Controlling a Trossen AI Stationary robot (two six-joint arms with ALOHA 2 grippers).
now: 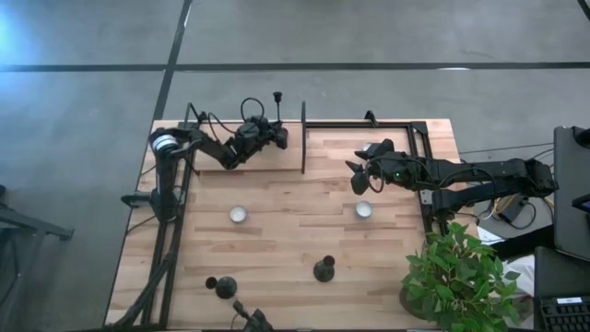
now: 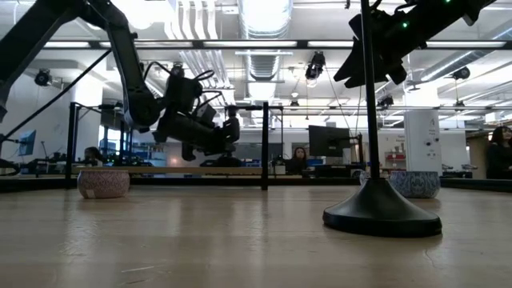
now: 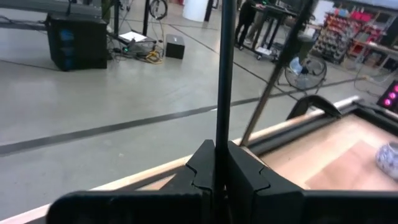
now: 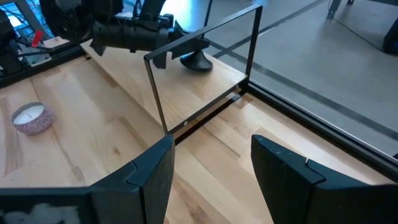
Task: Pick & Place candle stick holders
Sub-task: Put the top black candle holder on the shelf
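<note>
My left gripper (image 1: 275, 136) is at the table's far edge, left of the middle, shut on a black candle stick holder (image 3: 222, 74). That holder stands upright, with its top cup (image 1: 277, 95) above the gripper and its round base (image 4: 196, 60) at the raised wooden shelf. A second holder (image 1: 324, 269) stands upright on its base near the front edge. A third (image 1: 221, 286) is at the front left. My right gripper (image 1: 359, 175) hangs open over the table's right half, holding nothing. My left gripper pinches the thin stem's lower part (image 3: 221, 134) between its two fingers. The fingers (image 3: 249, 174) come in about level from the table's left and lie across the stem. The holder stays upright; I cannot tell whether its base touches the wood.
A thin black upright frame (image 1: 303, 138) stands just right of the held holder. Two tealight discs (image 1: 239, 215) (image 1: 363, 209) lie mid-table. A potted plant (image 1: 456, 277) is at the front right corner. Black rails run along the table's left and right edges.
</note>
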